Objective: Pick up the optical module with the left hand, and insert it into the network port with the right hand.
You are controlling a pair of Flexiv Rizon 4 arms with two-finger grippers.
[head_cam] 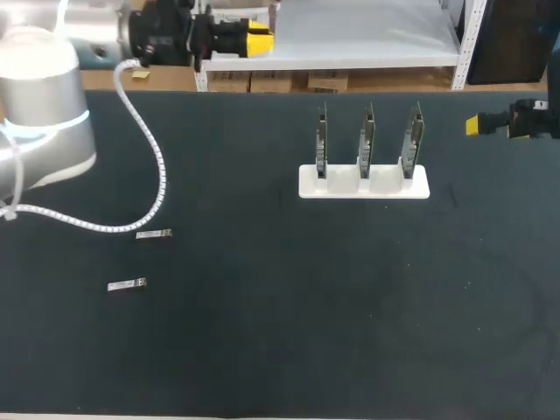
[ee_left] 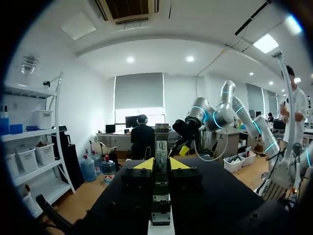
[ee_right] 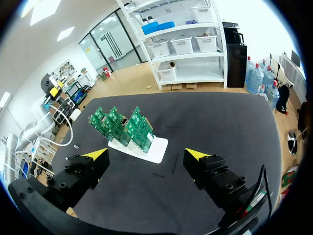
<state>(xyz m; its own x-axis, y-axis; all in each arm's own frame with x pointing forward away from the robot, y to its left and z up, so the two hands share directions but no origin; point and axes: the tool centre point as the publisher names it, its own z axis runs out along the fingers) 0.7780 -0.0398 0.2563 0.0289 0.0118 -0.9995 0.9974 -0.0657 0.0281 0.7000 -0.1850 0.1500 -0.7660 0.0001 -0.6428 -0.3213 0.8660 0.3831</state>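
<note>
My left gripper (ee_left: 161, 164) is shut on an optical module (ee_left: 162, 144), a slim metal block that sticks out past the yellow tips. In the head view this gripper (head_cam: 255, 39) hangs over the table's far edge at the left, pointing right. Two more optical modules (head_cam: 154, 234) (head_cam: 127, 284) lie flat on the black table at the left. A white stand (head_cam: 363, 182) holds three upright green boards (head_cam: 367, 140) with the network ports. My right gripper (head_cam: 486, 125) is at the right edge, open and empty. In the right wrist view it (ee_right: 147, 155) faces the boards (ee_right: 122, 125) from a distance.
A white coiled cable (head_cam: 149, 157) from my left arm loops over the table (head_cam: 306, 306) near the two loose modules.
</note>
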